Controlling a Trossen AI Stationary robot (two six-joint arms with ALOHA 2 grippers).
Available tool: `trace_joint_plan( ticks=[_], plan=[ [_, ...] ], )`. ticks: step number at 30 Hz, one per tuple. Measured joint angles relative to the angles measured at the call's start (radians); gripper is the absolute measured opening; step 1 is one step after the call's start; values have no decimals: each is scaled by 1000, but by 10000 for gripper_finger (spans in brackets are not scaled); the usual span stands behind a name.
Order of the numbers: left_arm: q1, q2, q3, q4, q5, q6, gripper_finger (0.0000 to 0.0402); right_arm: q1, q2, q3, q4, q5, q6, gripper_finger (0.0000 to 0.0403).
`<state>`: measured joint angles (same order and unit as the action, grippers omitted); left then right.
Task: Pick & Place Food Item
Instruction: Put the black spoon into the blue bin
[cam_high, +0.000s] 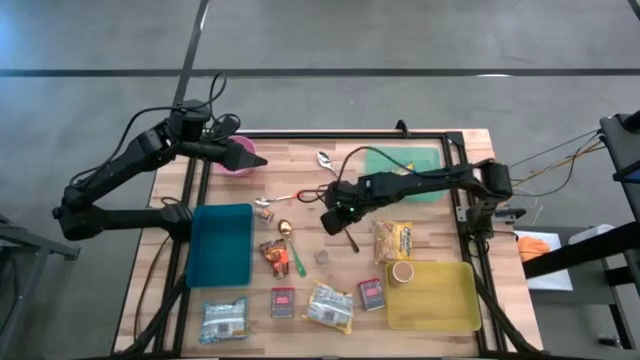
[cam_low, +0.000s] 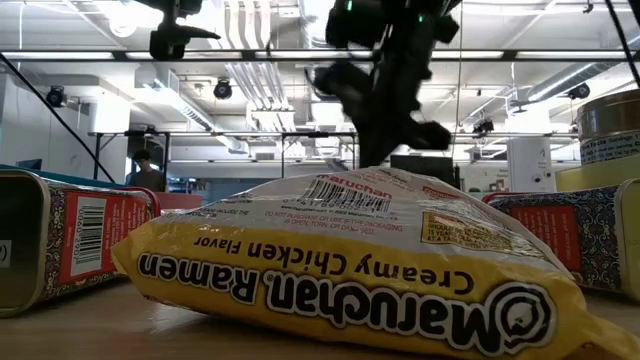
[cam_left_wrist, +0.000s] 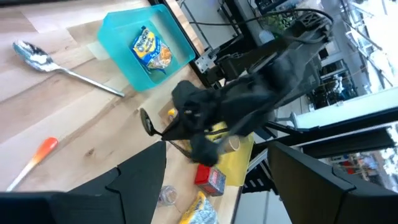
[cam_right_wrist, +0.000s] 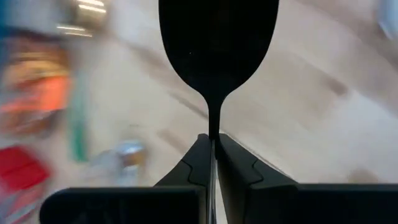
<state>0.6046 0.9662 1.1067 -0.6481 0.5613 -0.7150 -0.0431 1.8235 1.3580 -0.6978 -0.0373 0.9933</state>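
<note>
Black spoon: light, stiff, slim-handled; right gripper pinches its handle, fingers together. Left gripper spread, idle.

Blurred items beside the black spoon are identifiable from the high view.

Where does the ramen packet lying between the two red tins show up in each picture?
High view: ramen packet near the table's front edge, about midway along.
Low view: fills the foreground.
Left wrist view: partly cut off, just past the red tin.
Right wrist view: cannot make it out.
Shared landmark: the red tin beside it.
</note>
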Motion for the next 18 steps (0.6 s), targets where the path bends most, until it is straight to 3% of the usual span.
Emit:
trace_joint_plan(
  ticks=[5,18],
  plan=[
    [-1,31,0,-3,4,-36,286,9,-72,9,86,-46,-141,11],
    [-1,63,0,54,-23,-45,286,19,-214,11,307,-38,-242,11]
  ],
)
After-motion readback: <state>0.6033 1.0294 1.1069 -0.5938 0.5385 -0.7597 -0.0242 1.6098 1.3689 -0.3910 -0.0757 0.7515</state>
